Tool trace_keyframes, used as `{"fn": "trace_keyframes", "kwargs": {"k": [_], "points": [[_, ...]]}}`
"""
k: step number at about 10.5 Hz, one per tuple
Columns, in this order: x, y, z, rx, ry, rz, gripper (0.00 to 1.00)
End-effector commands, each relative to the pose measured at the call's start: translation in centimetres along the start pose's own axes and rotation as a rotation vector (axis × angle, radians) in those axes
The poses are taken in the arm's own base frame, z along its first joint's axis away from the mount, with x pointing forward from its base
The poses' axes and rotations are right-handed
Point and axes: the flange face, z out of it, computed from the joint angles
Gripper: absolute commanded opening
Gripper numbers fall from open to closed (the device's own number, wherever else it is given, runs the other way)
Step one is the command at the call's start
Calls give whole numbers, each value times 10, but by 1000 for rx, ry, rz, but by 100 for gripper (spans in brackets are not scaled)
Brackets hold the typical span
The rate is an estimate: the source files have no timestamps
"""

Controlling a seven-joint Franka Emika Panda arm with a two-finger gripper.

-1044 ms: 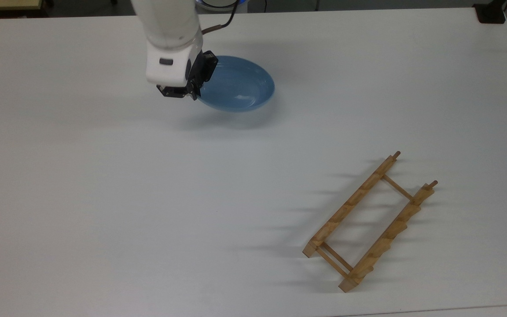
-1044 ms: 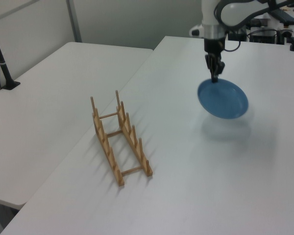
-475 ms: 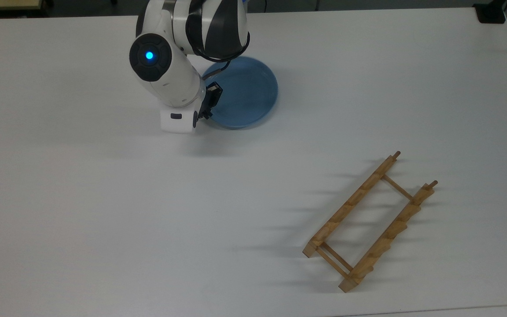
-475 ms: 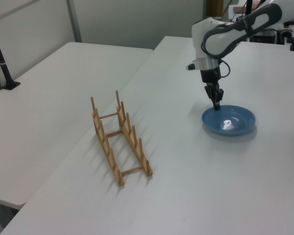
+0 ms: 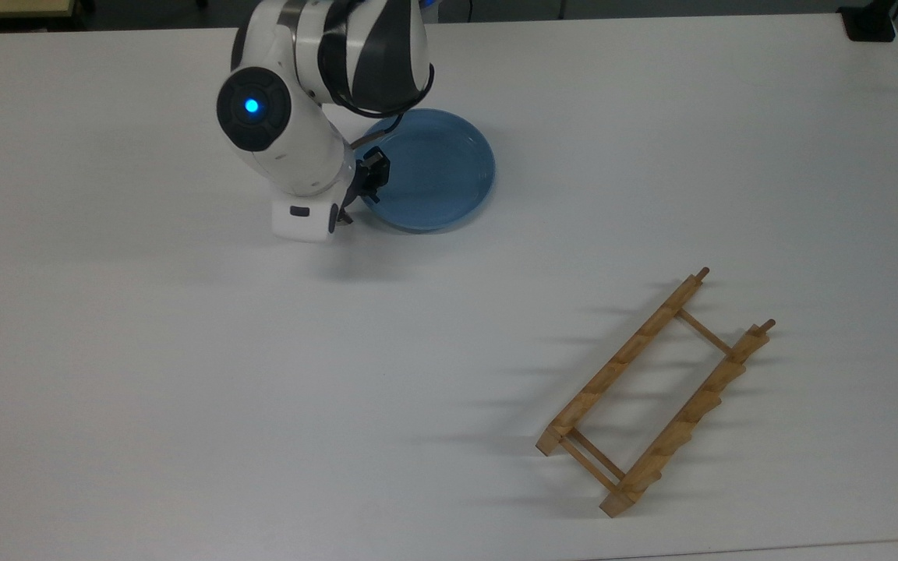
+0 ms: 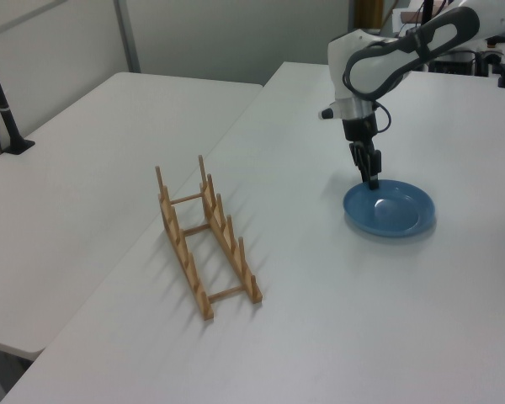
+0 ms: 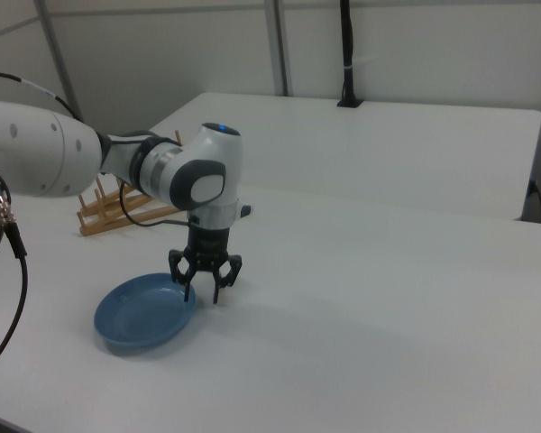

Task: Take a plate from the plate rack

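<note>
Arm bent downward over the table (image 5: 184,389); gripper (image 7: 204,290), fingers now spread and empty, straddles the plate (image 5: 433,171) rim, released flat since earlier; plate rack (image 5: 652,393) well apart.

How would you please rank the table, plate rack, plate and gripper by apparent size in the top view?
1. Table.
2. Plate rack, longest after the table.
3. Plate.
4. Gripper, open, though nearer the camera.

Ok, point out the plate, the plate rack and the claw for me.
plate (image 5: 437,167): top view, its flat blue centre.
plate rack (image 6: 229,244): left view, the nearer notched rail.
claw (image 7: 205,281): right view, midway between its spread fingertips, over the plate's rim.
</note>
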Motion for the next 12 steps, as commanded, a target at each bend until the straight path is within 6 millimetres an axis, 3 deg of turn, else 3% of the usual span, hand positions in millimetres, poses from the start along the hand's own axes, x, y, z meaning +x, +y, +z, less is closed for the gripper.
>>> {"fn": "trace_keyframes", "kwargs": {"k": [1,3,5,8,10,12], "points": [[-1,-17,-68,-17,22,94,100],[-2,-36,-121,-89,50,237,100],[-4,-64,-159,-166,75,409,100],[-27,-92,-214,-244,176,687,100],[-46,-100,-239,-253,220,749,100],[-61,-106,-250,-270,204,758,100]]}}
